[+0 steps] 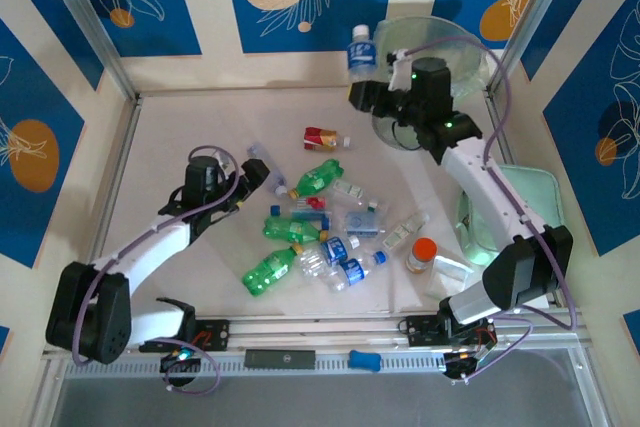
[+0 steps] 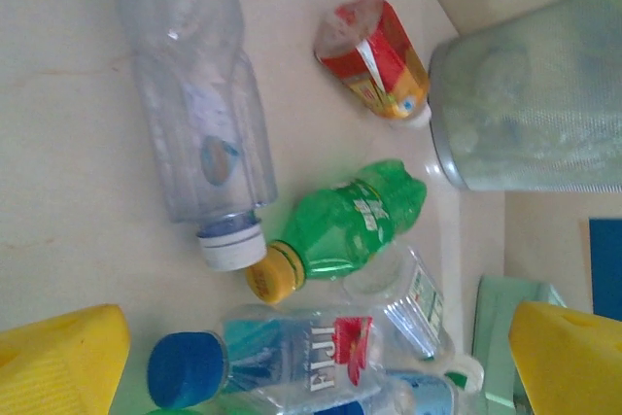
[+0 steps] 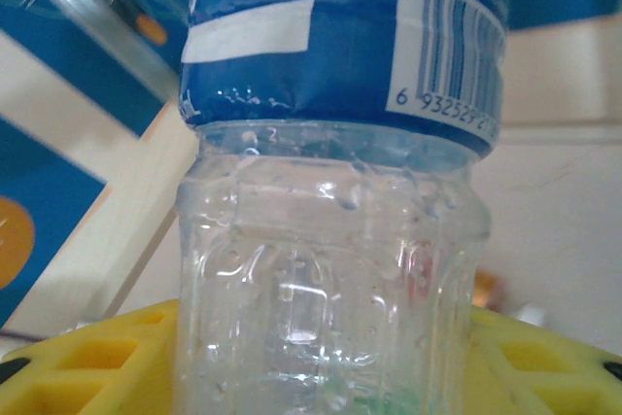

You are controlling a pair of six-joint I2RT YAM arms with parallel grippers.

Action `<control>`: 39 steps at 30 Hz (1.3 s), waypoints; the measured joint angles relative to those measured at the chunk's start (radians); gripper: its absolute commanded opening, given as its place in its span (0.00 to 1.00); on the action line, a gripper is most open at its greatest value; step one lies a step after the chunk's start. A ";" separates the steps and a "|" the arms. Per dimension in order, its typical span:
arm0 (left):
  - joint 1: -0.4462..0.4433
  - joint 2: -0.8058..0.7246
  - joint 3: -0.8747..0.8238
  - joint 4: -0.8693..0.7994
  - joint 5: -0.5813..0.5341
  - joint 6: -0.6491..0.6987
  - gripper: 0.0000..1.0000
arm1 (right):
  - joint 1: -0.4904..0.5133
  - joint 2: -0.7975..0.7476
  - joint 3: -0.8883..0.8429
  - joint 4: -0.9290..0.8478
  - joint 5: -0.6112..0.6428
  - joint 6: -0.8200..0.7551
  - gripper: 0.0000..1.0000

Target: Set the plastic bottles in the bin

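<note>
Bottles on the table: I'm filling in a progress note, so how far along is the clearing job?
Done: cannot tell; the bin's contents are not readable. In hand: the right hand grips a blue-labelled bottle raised beside the bin, not yet released. Left: most of the job; about a dozen bottles lie on the table, including a red-and-gold one and a green one, with the open left hand above them.

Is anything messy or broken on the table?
Yes. The plastic bottles lie tipped over in a jumbled heap mid-table, some touching. The red-and-gold bottle looks squashed at one end and lies apart from the heap, nearer the bin. No spill shows. The right gripper holds a blue-labelled bottle.
</note>
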 measured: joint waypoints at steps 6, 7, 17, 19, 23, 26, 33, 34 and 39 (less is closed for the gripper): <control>-0.031 0.029 0.059 -0.009 0.059 0.070 1.00 | -0.119 0.048 0.206 -0.145 0.095 -0.059 0.55; -0.038 0.031 0.069 -0.013 0.060 0.079 1.00 | -0.141 0.067 0.243 -0.164 0.110 -0.066 0.55; -0.099 0.032 0.102 -0.087 0.061 0.172 1.00 | -0.276 0.320 0.572 -0.369 0.183 -0.091 0.56; -0.108 0.032 0.109 -0.106 0.058 0.185 1.00 | -0.278 0.386 0.646 -0.416 0.191 -0.094 0.56; -0.123 0.032 0.125 -0.143 0.047 0.214 1.00 | -0.278 0.521 0.794 -0.520 0.192 -0.104 0.56; -0.134 0.032 0.133 -0.166 0.042 0.234 1.00 | -0.278 0.594 0.869 -0.585 0.192 -0.107 0.58; -0.149 0.037 0.148 -0.201 0.036 0.256 1.00 | -0.278 0.643 0.901 -0.658 0.191 -0.108 0.69; -0.151 0.040 0.152 -0.205 0.036 0.259 1.00 | -0.278 0.644 0.908 -0.662 0.191 -0.109 0.74; -0.154 0.046 0.156 -0.216 0.033 0.262 1.00 | -0.279 0.644 0.970 -0.680 0.191 -0.110 0.84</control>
